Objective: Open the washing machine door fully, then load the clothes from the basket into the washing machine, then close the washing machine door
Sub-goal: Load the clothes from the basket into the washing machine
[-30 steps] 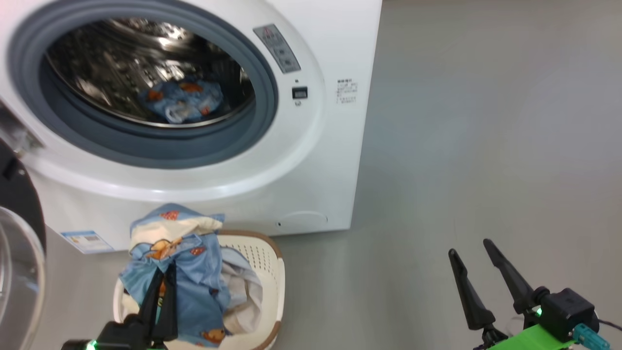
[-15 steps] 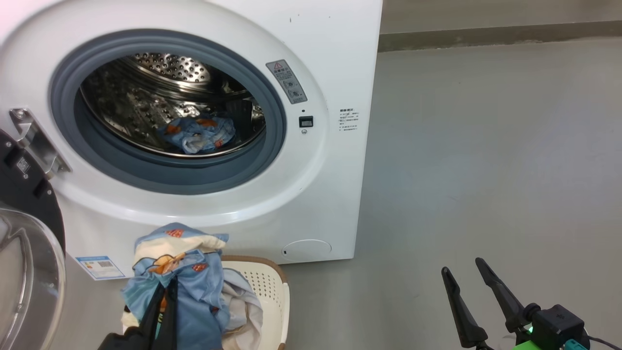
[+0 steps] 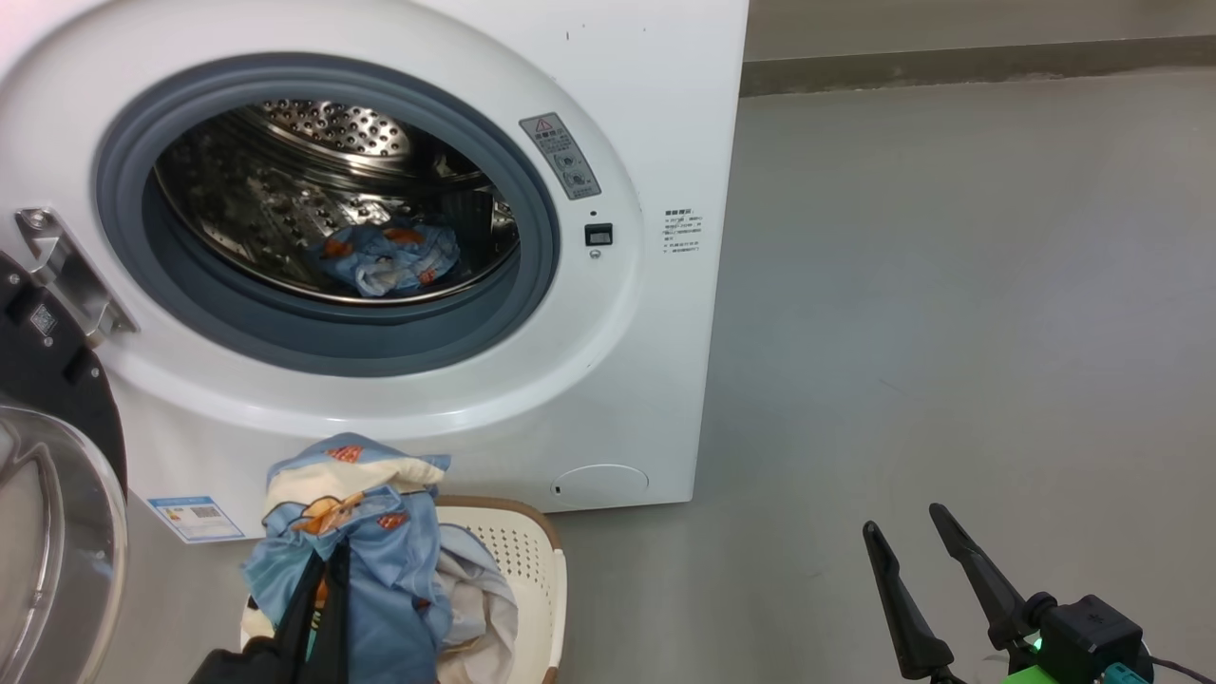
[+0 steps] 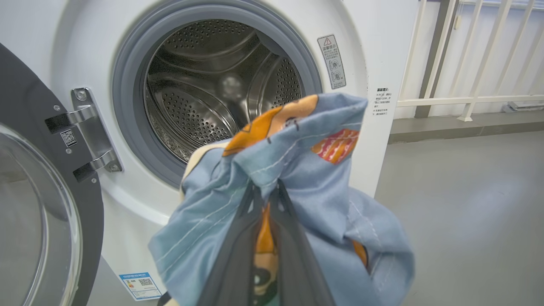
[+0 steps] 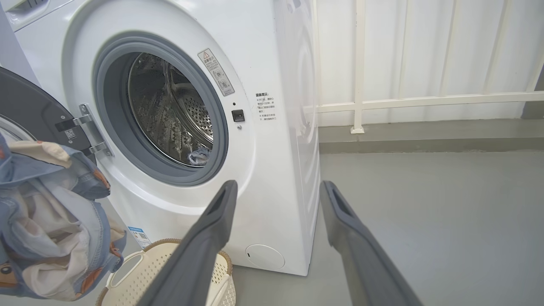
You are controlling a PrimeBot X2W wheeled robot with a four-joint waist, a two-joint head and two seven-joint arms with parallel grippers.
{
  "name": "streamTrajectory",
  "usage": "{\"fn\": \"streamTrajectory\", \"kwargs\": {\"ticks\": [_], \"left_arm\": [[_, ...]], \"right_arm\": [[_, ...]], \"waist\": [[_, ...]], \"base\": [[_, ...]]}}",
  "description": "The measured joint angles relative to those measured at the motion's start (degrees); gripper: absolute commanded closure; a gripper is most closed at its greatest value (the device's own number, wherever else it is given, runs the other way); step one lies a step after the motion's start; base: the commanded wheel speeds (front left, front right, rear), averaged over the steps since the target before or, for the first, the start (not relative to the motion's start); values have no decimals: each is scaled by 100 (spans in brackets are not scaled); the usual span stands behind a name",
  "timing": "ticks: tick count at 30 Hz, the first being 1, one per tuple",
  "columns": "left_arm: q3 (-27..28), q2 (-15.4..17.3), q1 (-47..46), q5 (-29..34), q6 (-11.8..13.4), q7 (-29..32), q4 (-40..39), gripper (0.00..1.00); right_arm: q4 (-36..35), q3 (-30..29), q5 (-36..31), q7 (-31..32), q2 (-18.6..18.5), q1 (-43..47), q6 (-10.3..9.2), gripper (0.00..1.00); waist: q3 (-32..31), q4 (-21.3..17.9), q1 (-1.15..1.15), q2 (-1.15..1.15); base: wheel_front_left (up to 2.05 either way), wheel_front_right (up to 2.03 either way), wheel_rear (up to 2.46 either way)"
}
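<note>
Closest to you, your left gripper is pressed together on a bunch of the clothes, pinching the light blue bear-print fabric and its cream lining between both fingers. The bundle hangs above the basket. You cannot tell from these views whether its lowest folds touch the basket's inside. Your right gripper sits low on your right with its fingers spread wide and nothing between them, over bare floor well apart from the basket. The basket stands on the floor just in front of the washing machine, below the opening and left of the round service flap. A blue energy sticker shows at the machine's lower left. On your left, the washing machine door is swung open on its metal hinge, with its black rim and clear glass bowl turned away from the opening. Past the grey gasket, the steel drum is exposed, and another garment of the same print lies crumpled at its bottom. Beyond the machine's right side, a white railing runs along the far edge of the floor.
</note>
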Motion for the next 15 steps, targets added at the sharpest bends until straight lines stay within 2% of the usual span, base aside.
{"fn": "streamTrajectory", "kwargs": {"ticks": [15], "left_arm": [[-16, 0, -21, -75, 52, -8, 37, 100]], "right_arm": [[-76, 0, -5, 4, -30, -2, 0, 0]], "waist": [[179, -85, 0, 0]], "base": [[0, 0, 0]]}}
